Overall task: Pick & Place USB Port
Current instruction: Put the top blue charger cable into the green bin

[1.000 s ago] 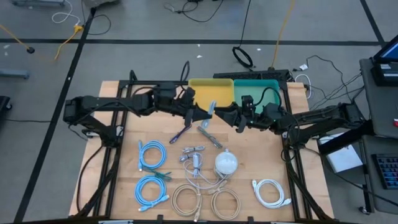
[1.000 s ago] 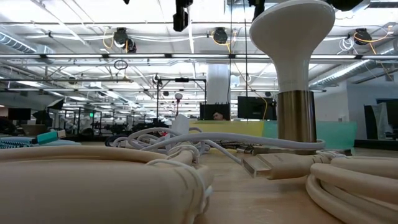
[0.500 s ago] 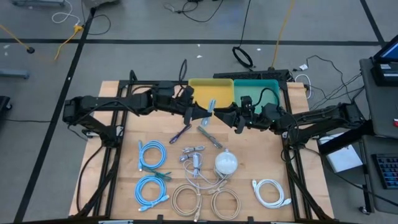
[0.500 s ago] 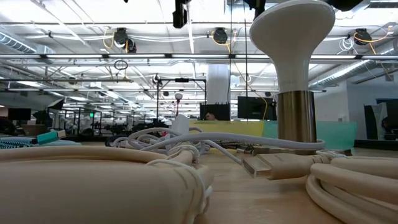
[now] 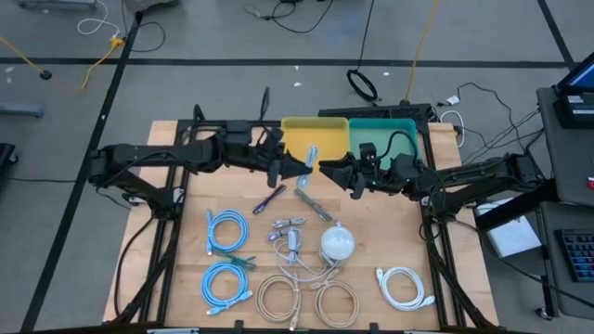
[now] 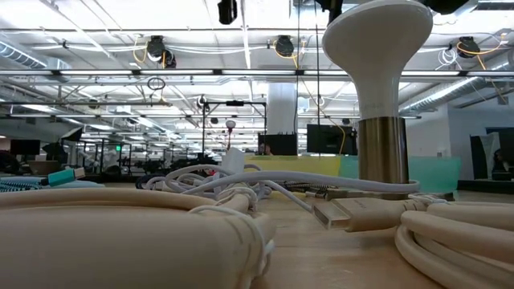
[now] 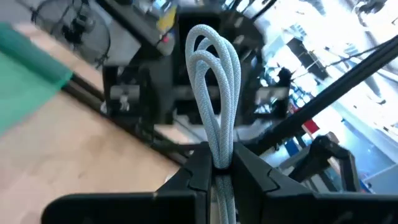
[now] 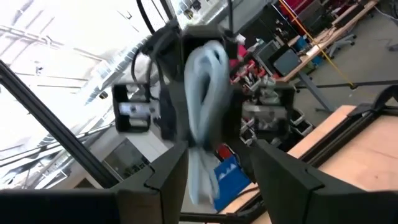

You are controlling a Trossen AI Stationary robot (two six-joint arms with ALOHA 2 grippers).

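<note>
Two arms meet at frame centre. The left gripper (image 5: 299,167) pinches a looped grey cable (image 7: 216,93) over the yellow bin (image 5: 314,134); the right gripper (image 5: 332,171) faces it, fingers part open just short of that cable. The green bin (image 5: 382,135) adjoins.

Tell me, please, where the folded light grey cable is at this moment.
The folded light grey cable is clamped in the left hand, held above the wooden table in the high view, beside the yellow bin, with the open right hand facing it.
</note>
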